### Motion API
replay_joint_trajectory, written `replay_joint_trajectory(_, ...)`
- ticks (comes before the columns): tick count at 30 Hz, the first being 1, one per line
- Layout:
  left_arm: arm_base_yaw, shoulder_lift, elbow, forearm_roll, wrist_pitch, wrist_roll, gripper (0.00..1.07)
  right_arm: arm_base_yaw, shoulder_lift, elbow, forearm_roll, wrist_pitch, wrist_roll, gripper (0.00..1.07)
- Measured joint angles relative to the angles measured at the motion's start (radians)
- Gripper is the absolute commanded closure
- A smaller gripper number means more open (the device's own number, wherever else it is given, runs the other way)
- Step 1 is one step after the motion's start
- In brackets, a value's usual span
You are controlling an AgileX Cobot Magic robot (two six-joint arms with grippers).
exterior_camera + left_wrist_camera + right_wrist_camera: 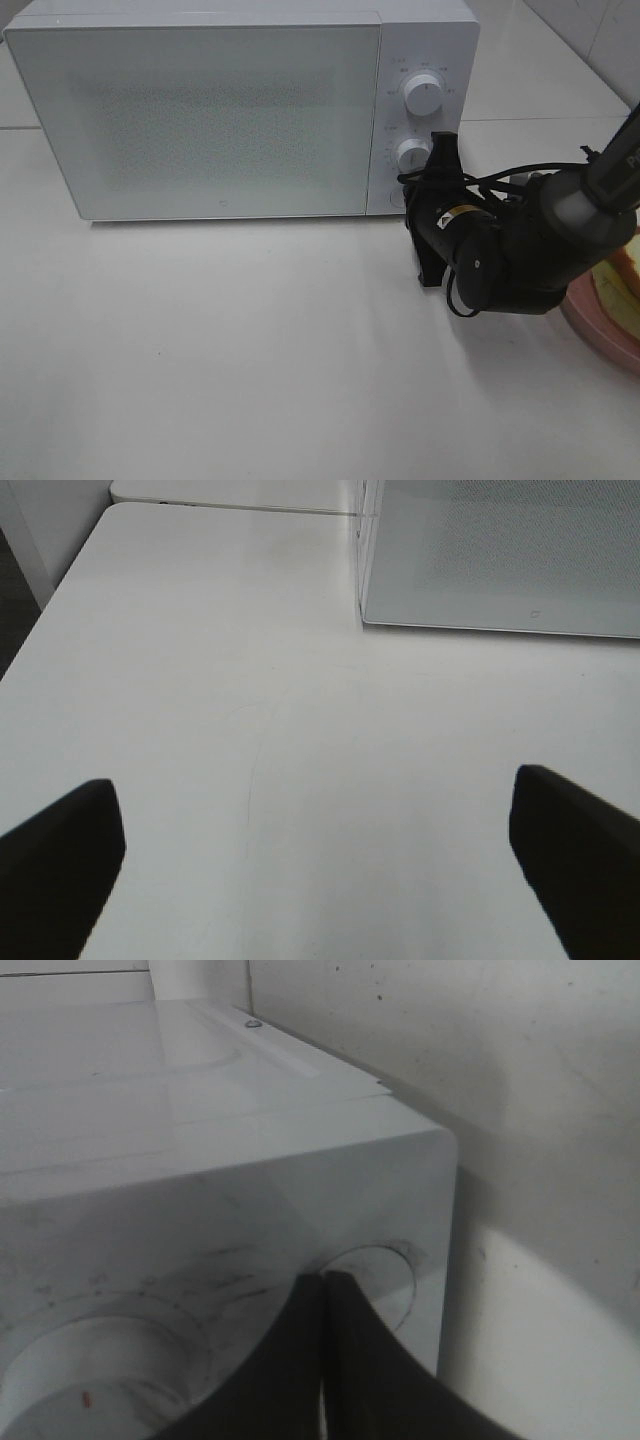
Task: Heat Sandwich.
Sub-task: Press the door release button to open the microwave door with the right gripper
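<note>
Left wrist view gives us the left end effector (312,785), its two dark fingers (60,855) spread wide over the bare white tabletop (250,660) and pinching nothing. A corner of the white microwave (500,560) stands beyond it.

In the exterior high view the microwave fills the frame from about 9 to 1 o'clock, with its door (200,110) shut. On its control panel we see two white dials, the upper knob (424,95) and, at its 6 o'clock, the lower knob (413,155). Just at 6 o'clock of the lower knob is the black tip of the right end effector (443,148), carried by the right arm (520,250).

The right wrist view shows its fingers (360,1360) pressed together with nothing between them, their tip right at the panel beside a round dial. The view is close and dim, so we cannot tell whether it actually touches.

At the frame's 4 o'clock edge the round pink plate (595,330) sits on the tabletop, partly hidden by the arm. The sandwich (625,282) lies on it, outside the microwave.
</note>
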Motion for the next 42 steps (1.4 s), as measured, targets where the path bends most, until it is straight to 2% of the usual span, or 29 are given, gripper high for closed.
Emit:
replay_joint_trajectory(4,0.0,0.0,0.0,0.0,0.0,0.0,0.06,0.0,0.018,-0.031,-0.003,0.032,0.0,1.07)
replay_joint_trajectory(28,0.0,0.0,0.0,0.0,0.0,0.0,0.06,0.005,0.024,-0.041,0.053,0.012,0.0,1.07)
replay_joint_trajectory(37,0.0,0.0,0.0,0.0,0.0,0.0,0.06,-0.009,0.052,-0.116,0.07,0.104,-0.028,1.07)
replay_joint_trajectory(42,0.0,0.0,0.0,0.0,0.0,0.0,0.06,-0.014,0.052,-0.119,0.064,0.112,-0.028,1.07)
